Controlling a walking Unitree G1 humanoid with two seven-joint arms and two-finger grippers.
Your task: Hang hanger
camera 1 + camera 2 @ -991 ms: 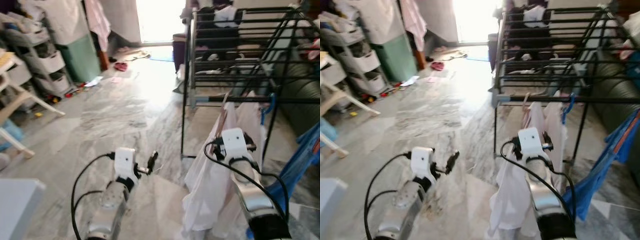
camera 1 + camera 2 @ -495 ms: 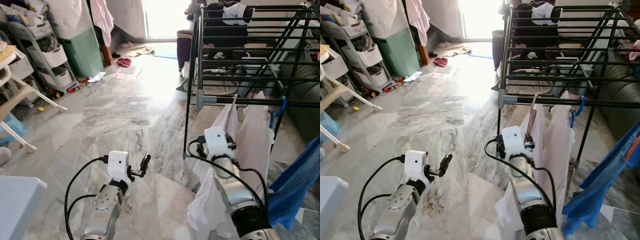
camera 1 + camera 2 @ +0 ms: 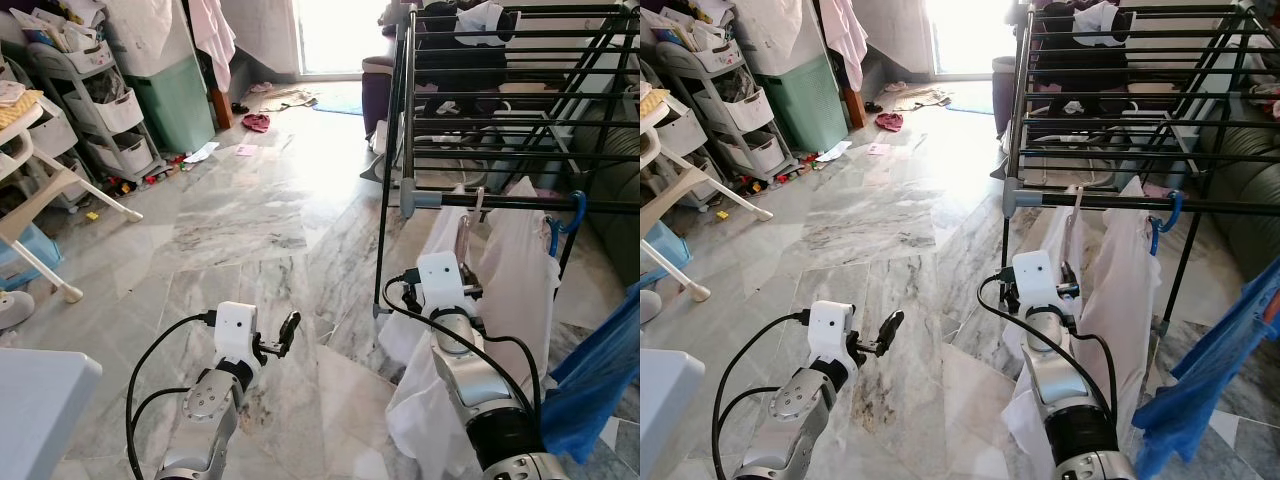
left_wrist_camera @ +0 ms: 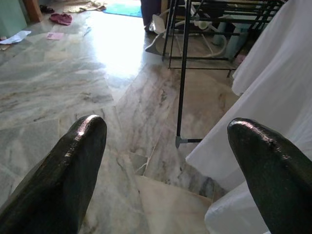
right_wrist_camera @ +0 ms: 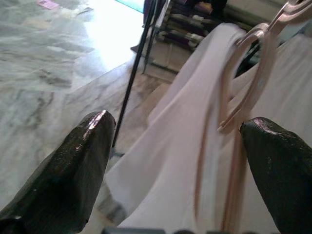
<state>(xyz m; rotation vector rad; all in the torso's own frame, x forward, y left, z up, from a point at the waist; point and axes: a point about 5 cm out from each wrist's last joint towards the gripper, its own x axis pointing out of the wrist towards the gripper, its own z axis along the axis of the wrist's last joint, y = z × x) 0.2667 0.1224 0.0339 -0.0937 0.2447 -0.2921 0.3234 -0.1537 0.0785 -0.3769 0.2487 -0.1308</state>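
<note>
A pale pink hanger (image 5: 253, 73) carrying a white garment (image 3: 510, 290) hangs from the front rail of a black drying rack (image 3: 530, 201). Its hook (image 3: 478, 200) sits over that rail. My right gripper (image 5: 179, 122) is open at the garment's shoulder, with the hanger's arm between its spread fingers (image 5: 73, 165) and untouched by them. In the head views the white wrist block (image 3: 440, 280) partly hides those fingers. Lower to the left, my left gripper (image 3: 283, 336) hovers open and empty over the marble floor (image 3: 250, 220).
A blue hook (image 3: 570, 215) hangs on the same rail, and a blue cloth (image 3: 600, 370) droops at the right edge. Storage shelves (image 3: 95, 110), a green bin (image 3: 180, 100) and white chair legs (image 3: 60, 230) line the left. A pale surface (image 3: 40, 400) is at the lower left.
The whole picture has shifted and sharpened because the camera moved. Both arms hold nearly the same pose, and the garment stays on the rail.
</note>
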